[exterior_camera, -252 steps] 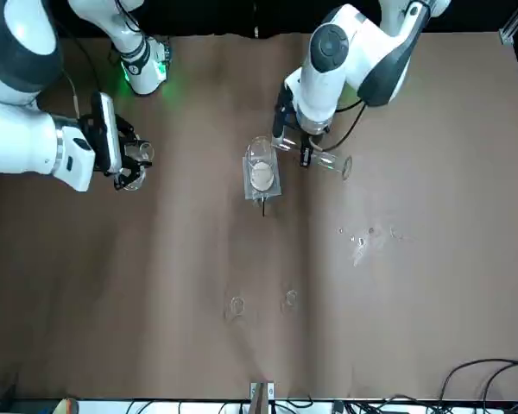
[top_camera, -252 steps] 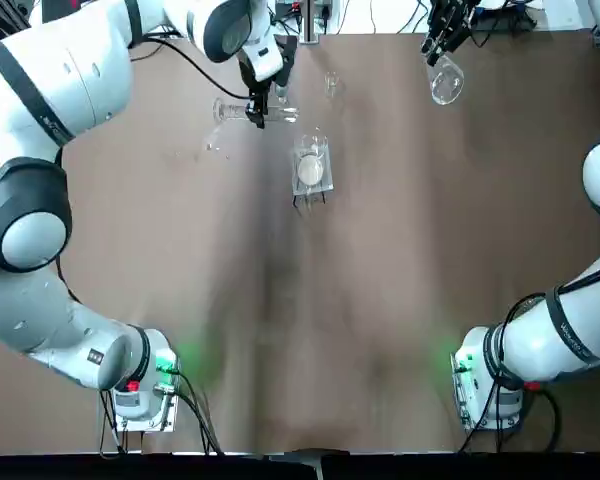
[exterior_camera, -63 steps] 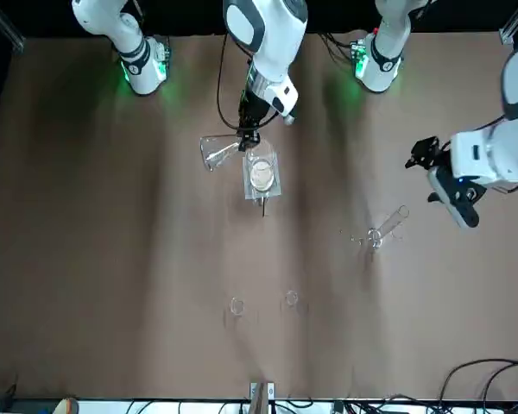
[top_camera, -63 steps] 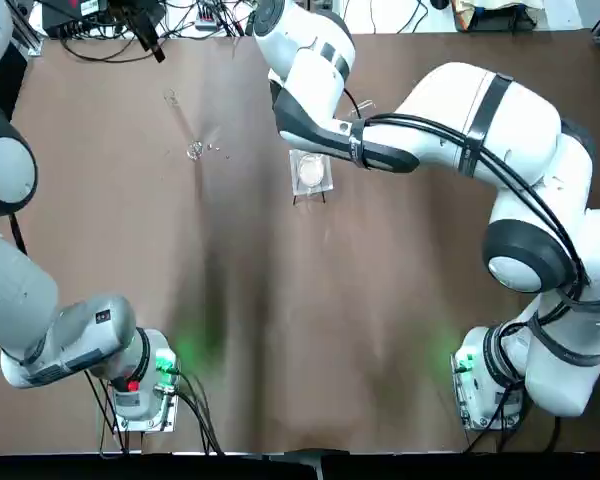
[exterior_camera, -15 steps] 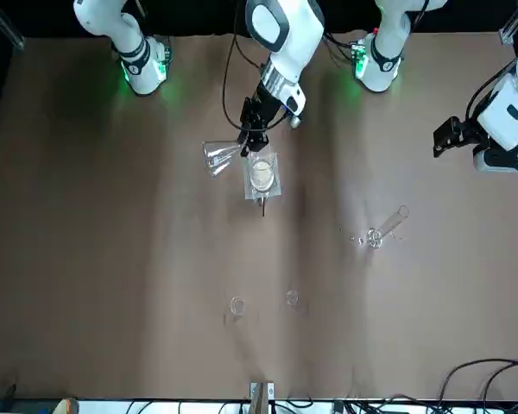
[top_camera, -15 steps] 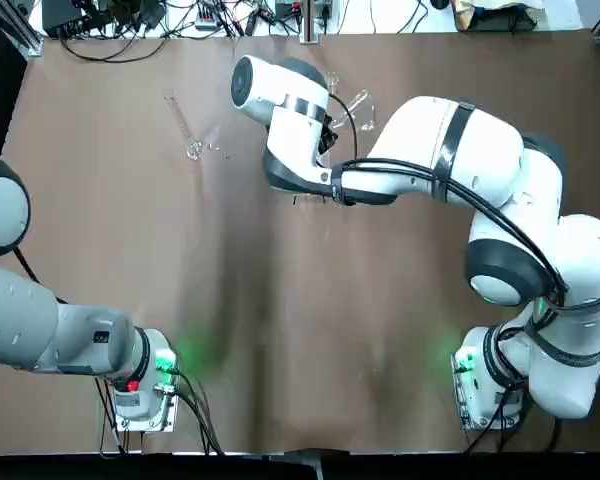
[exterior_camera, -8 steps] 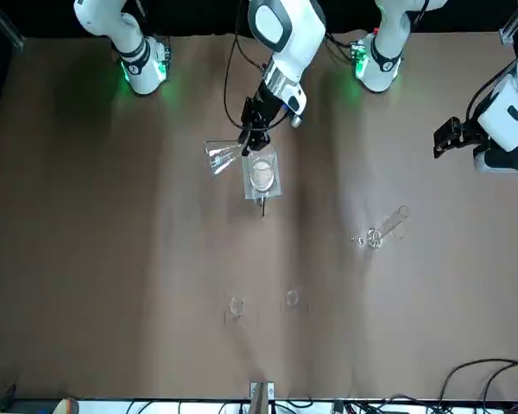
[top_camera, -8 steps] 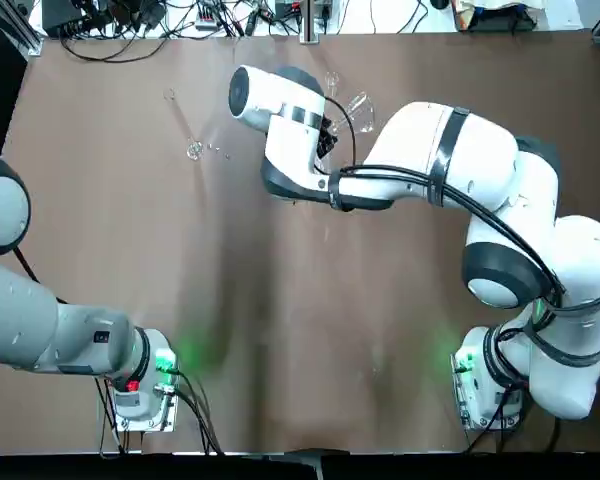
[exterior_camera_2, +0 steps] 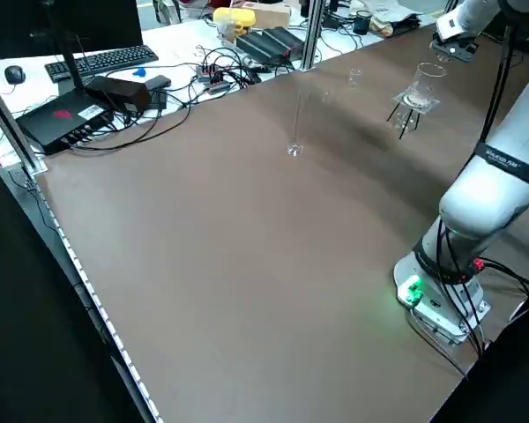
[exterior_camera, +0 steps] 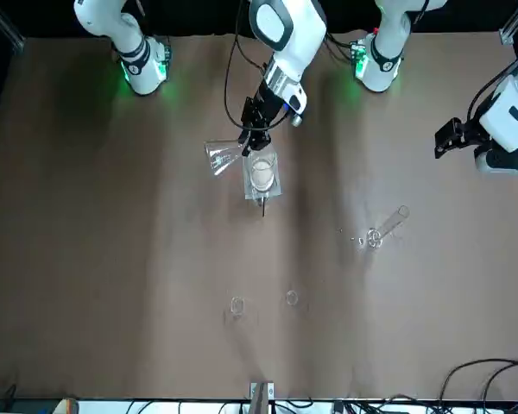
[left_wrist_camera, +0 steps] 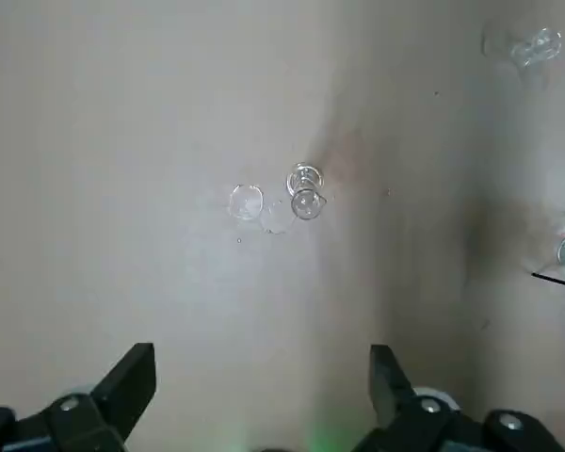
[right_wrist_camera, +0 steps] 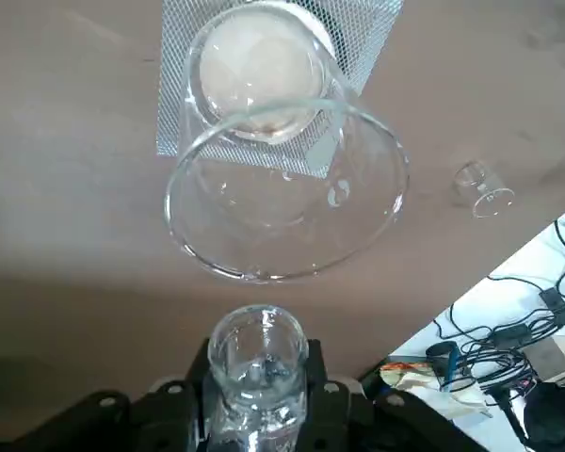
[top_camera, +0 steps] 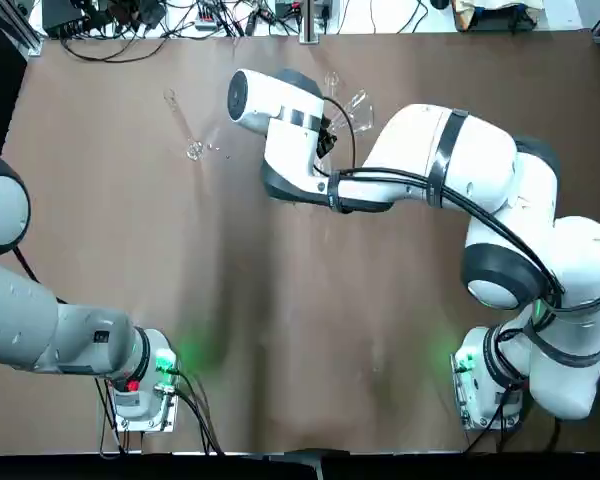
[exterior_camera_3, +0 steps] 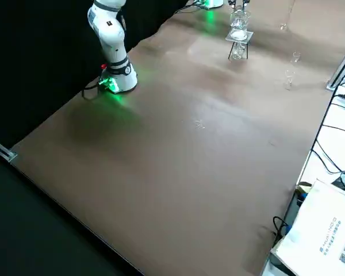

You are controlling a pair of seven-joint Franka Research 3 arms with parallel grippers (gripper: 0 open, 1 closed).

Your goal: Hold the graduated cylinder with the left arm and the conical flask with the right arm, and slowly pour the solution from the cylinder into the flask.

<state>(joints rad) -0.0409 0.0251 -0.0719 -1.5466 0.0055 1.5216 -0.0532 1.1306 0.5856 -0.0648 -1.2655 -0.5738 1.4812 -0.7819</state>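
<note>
Worktop [top_camera: 310, 300] plain brown, streaked with darker vertical bands in top view; green glow cast on it beside arm bases. Arm on right [top_camera: 480, 152] white with dark grey bands, black cables. Arm on left [top_camera: 40, 320] white and grey, red spot near green-lit base. Fingers [left_wrist_camera: 127, 391] black. Conical flask [right_wrist_camera: 254, 377] clear, colourless. Graduated cylinder [exterior_camera: 388, 226] clear, colourless. Beaker clear [right_wrist_camera: 264, 71], colourless. Mesh pad [right_wrist_camera: 372, 38] silvery grey, fine repeating grid. Keyboard [exterior_camera_2: 106, 60] black. Pouch-like object [exterior_camera_2: 234, 16] yellow. Box [exterior_camera_3: 325, 233] white, black lettering, black-and-white square codes.
</note>
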